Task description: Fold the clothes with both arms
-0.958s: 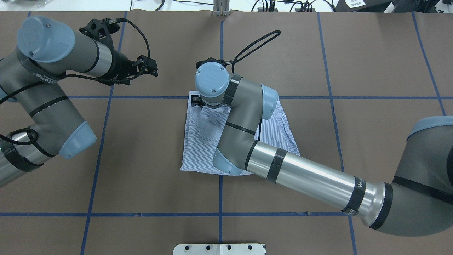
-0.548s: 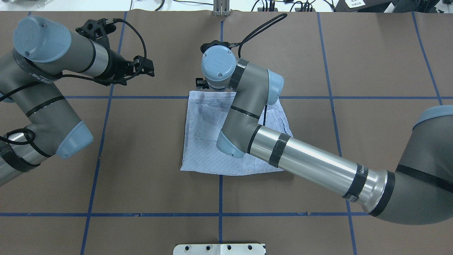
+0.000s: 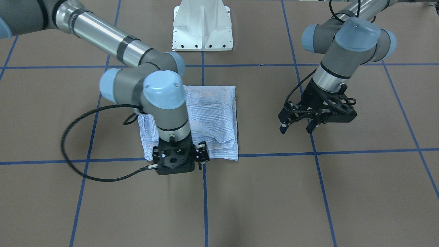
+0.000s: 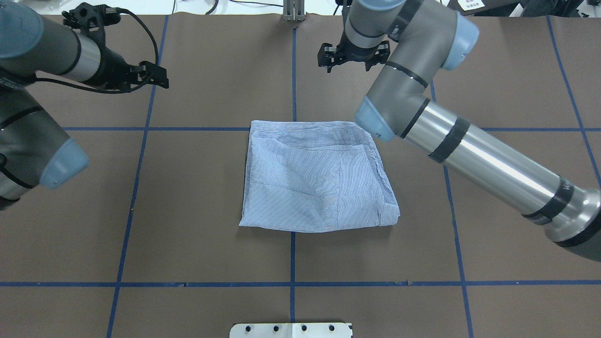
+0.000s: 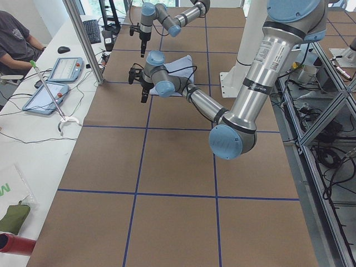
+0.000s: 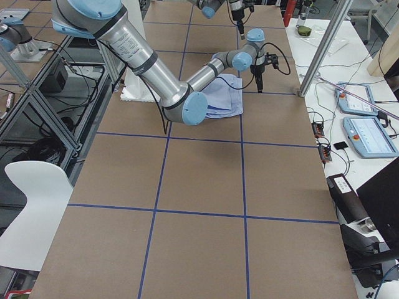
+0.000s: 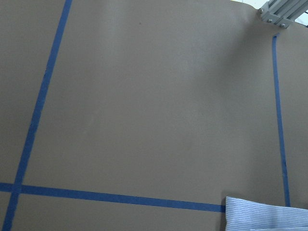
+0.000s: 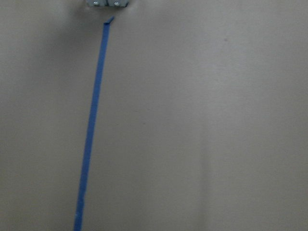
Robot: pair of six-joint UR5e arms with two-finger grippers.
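The shirt [image 4: 314, 178] lies on the table [image 4: 188, 234] as a compact, slightly wrinkled rectangle, so the folding looks nearly finished. The left end effector [image 3: 295, 129] hangs released and empty beside it. The right end effector [image 4: 350, 58], beyond the far edge, seems released too.

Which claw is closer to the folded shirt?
The right gripper, just past the shirt's far edge; the left gripper hangs farther off to the side.
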